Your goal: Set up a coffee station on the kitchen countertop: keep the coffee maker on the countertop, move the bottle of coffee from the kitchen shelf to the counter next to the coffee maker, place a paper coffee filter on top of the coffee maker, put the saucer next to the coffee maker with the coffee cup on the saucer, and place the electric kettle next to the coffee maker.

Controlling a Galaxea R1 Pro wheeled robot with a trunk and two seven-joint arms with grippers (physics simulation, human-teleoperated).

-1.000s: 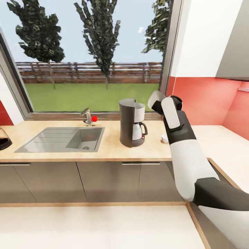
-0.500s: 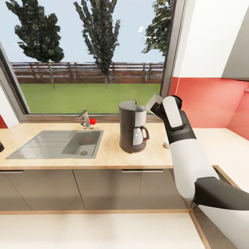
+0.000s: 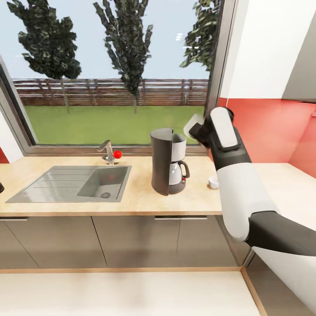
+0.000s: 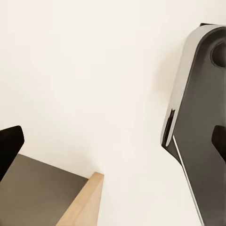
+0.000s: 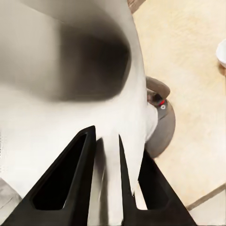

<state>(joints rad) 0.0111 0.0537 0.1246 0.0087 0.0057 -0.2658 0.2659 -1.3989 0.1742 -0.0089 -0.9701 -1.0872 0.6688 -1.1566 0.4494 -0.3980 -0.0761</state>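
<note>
One arm is up in the head view: the right arm, bent at the elbow, forearm rising steeply, wrist level w/ the top of the coffee maker. No brand, label or readable writing on anything.

The right gripper points toward the coffee maker's top from its right side. In the right wrist view its two dark fingers are nearly together, pinching the thin wall of the paper coffee filter, a white cone whose open mouth faces the camera. In the head view the filter hangs just beside and slightly above the machine's upper right edge, apart from it, not resting on it.

Coffee maker stands mid-countertop, closer to the front edge, right of the sink. A small white cup sits on the countertop to the machine's right, partly behind the forearm; can't tell if anything's under it.

Left wrist view: pale floor, a wood-edged cabinet corner, a grey-black robot part. One dark fingertip of the left gripper at each side edge of the frame; it's wide open.
</note>
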